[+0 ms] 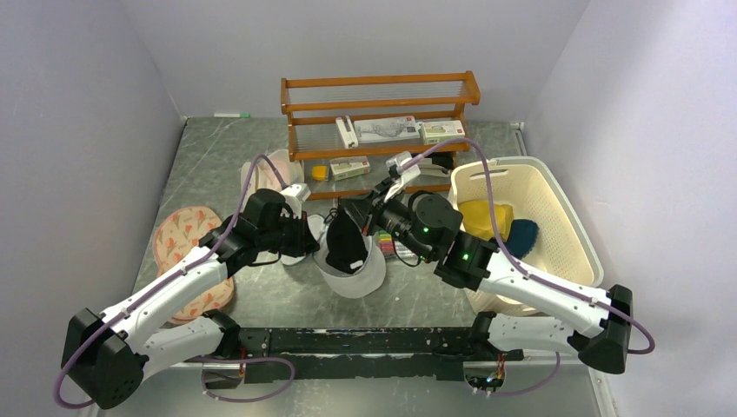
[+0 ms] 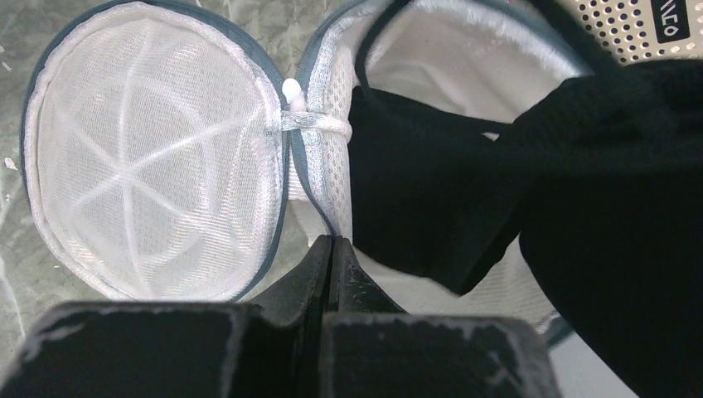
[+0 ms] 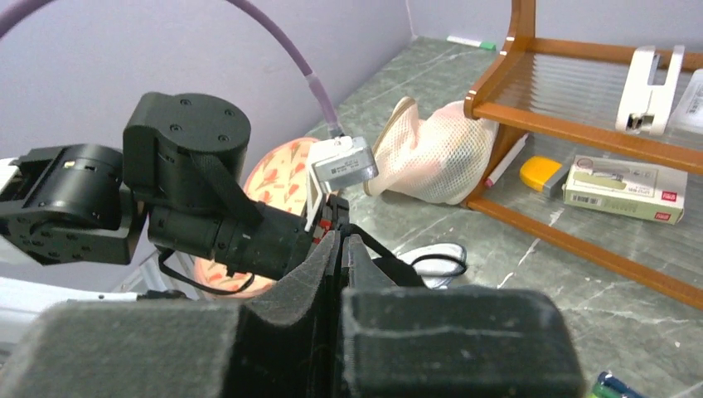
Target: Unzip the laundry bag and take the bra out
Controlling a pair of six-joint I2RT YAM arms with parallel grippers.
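The laundry bag (image 1: 358, 280) stands unzipped in the middle of the table. In the left wrist view its round mesh lid (image 2: 149, 166) hangs open to the left of the body's grey-blue rim (image 2: 308, 178). The bra (image 1: 346, 241) shows only as black fabric, partly lifted out of the bag's mouth (image 2: 580, 207). My left gripper (image 2: 332, 242) is shut on the bag's mesh wall just below the rim, and sits at the bag's left side (image 1: 306, 240). My right gripper (image 3: 341, 238) is shut on a black strap of the bra above the bag (image 1: 353, 214).
A wooden rack (image 1: 378, 95) with boxes stands at the back. A cream basket (image 1: 569, 221) on the right holds a yellow item (image 1: 482, 217) and a teal cloth (image 1: 523, 234). A pinkish mesh pouch (image 1: 274, 169) and a patterned round pad (image 1: 178, 234) lie to the left.
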